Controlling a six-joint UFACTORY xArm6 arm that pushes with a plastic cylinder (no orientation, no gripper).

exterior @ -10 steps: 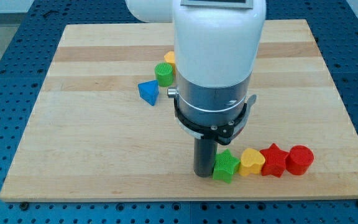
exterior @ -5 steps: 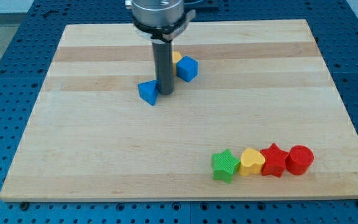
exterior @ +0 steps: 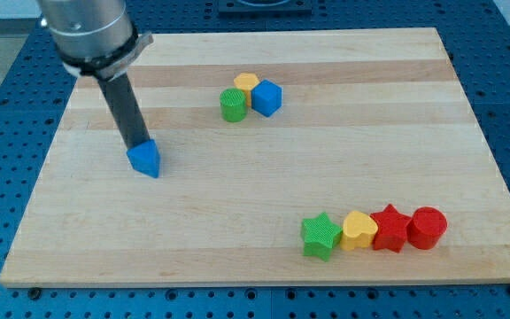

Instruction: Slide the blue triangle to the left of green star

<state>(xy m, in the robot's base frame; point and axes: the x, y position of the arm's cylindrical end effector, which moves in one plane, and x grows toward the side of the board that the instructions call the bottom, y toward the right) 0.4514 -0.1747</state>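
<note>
The blue triangle [exterior: 145, 159] lies on the wooden board at the view's left of centre. My tip [exterior: 136, 145] rests right at its upper left edge, touching it. The green star [exterior: 320, 236] sits near the view's bottom right, far from the triangle, at the left end of a row of blocks.
Right of the green star stand a yellow heart [exterior: 359, 230], a red star [exterior: 390, 228] and a red cylinder [exterior: 428, 227] in a row. Near the view's top middle cluster a green cylinder [exterior: 233, 105], a yellow block [exterior: 246, 83] and a blue cube [exterior: 266, 97].
The arm swung from the green star up to the top cluster, then left. The blue triangle has moved left and down with the tip behind it. The green cylinder shows again.
</note>
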